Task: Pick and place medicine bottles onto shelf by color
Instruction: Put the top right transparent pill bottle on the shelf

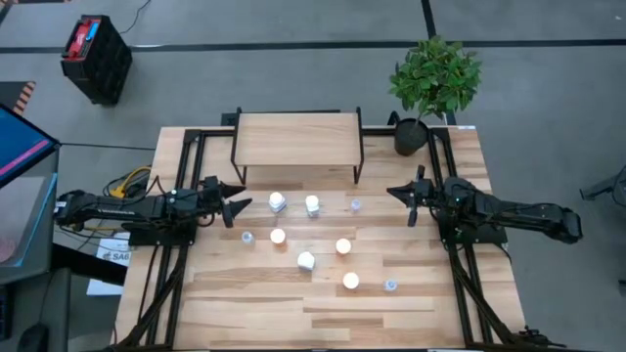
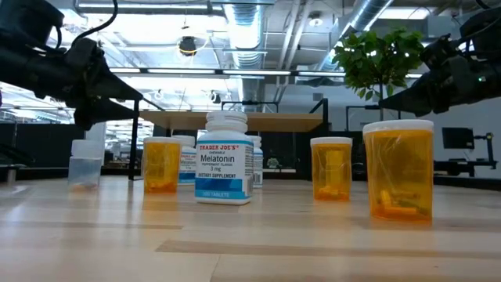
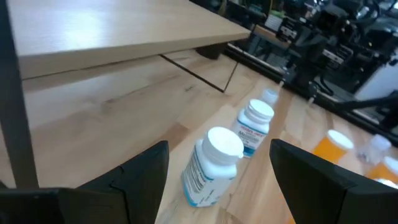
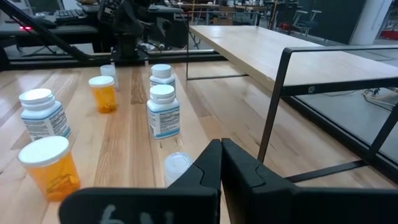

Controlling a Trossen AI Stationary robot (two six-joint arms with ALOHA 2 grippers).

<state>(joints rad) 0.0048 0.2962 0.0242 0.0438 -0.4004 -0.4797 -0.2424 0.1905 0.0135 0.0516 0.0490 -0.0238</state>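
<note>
Shelf [image 1: 297, 138]: upper centre of the high view, its top board bare.
Medicine bottles [image 1: 311, 205]: nine, all on the tabletop [image 1: 254, 308] below the shelf, mid-frame.
Orange bottles [image 2: 397, 178]: capped, a few capsules lying at the bottom.
Melatonin bottle [image 2: 225, 159]: white, capped, contents hidden.
Clear bottle [image 2: 85, 164]: looks empty.
Left gripper [image 1: 238, 202]: centre-left, fingers spread wide, holding nothing.
Right gripper [image 1: 395, 193]: centre-right, fingers pressed together, holding nothing.
</note>
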